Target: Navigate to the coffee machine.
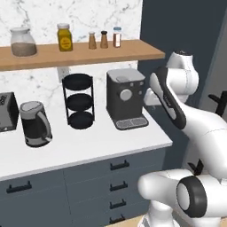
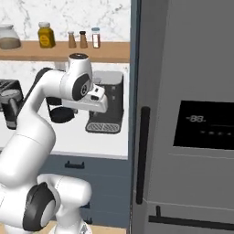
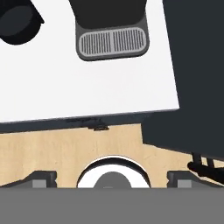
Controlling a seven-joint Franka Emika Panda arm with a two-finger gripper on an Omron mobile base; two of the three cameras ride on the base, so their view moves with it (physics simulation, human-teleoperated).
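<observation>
On the wooden shelf (image 1: pixel 80 54) stand five containers. At its left end there is a wide glass jar (image 1: pixel 23 42) with a brownish filling. Next to it stands a yellow jar (image 1: pixel 64 37) with a light lid. Further right, three small shakers (image 1: pixel 104 39) stand in a close row; what is inside them is too small to tell.

The coffee machine (image 1: pixel 125 98) stands on the white counter (image 1: pixel 88 146), near its right end, just beside the dark tall cabinet side (image 1: pixel 177 26). It is a boxy dark-grey appliance with a lighter grey top, a round light knob on the front and a grated drip tray (image 3: pixel 113 41) at the base. To its left stands a black three-tier round rack (image 1: pixel 79 101), then a black kettle (image 1: pixel 35 123) with a handle.

In the hand view the gripper (image 3: pixel 111 180) is wide open: the two finger tips sit far apart at the bottom corners, and nothing is between them. It hangs above the wooden floor (image 3: pixel 52 153), in front of the counter edge.
</observation>
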